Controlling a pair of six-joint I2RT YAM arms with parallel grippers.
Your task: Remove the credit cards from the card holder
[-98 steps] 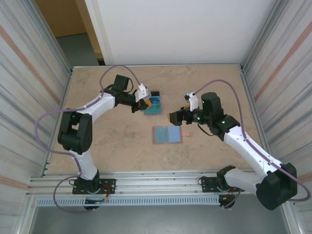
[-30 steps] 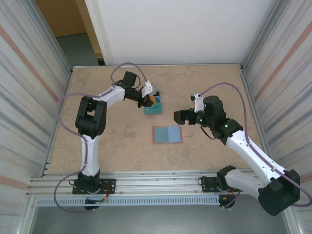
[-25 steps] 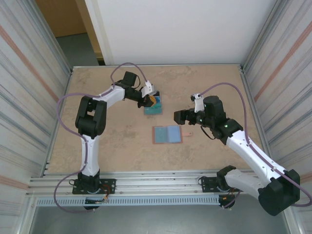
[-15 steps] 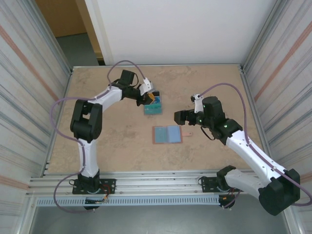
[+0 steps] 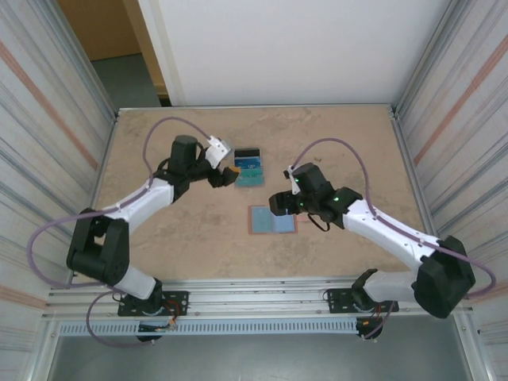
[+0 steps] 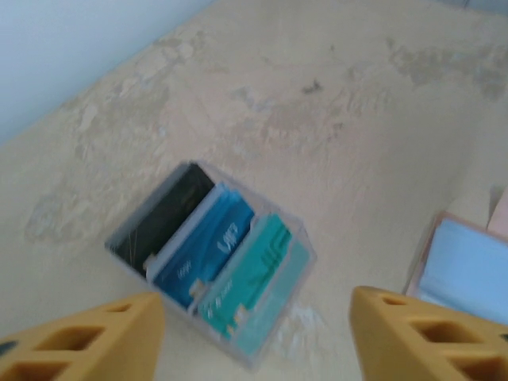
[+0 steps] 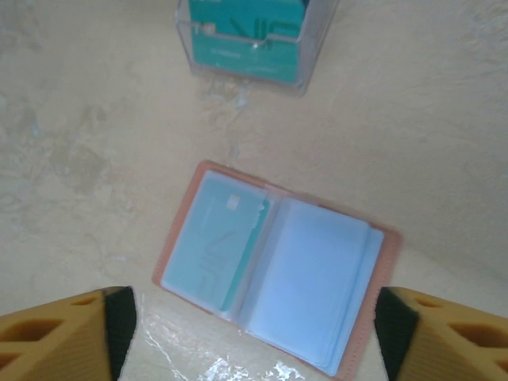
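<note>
Lying open and flat near the middle of the counter (image 5: 206,246): one card holder (image 5: 272,219), reddish-brown at the edges, pale blue pockets uppermost, its two leaves side by side left and right. One teal card (image 7: 218,254) sits in the pocket of the leaf nearer the box (chip and lettering show through the pale cover); what the other leaf holds cannot be told. Just beyond the card holder, slightly to the left and apart from it: one clear plastic box (image 5: 249,168) with credit cards (image 6: 210,246) stood on edge in a row, black at the far end, then blue, then teal nearest. Left end effector (image 6: 254,313): just left of the box, fingers wide apart, nothing between them. Right end effector (image 7: 252,317): over the card holder, reaching in from the right, fingers likewise wide apart, gripping nothing.
</note>
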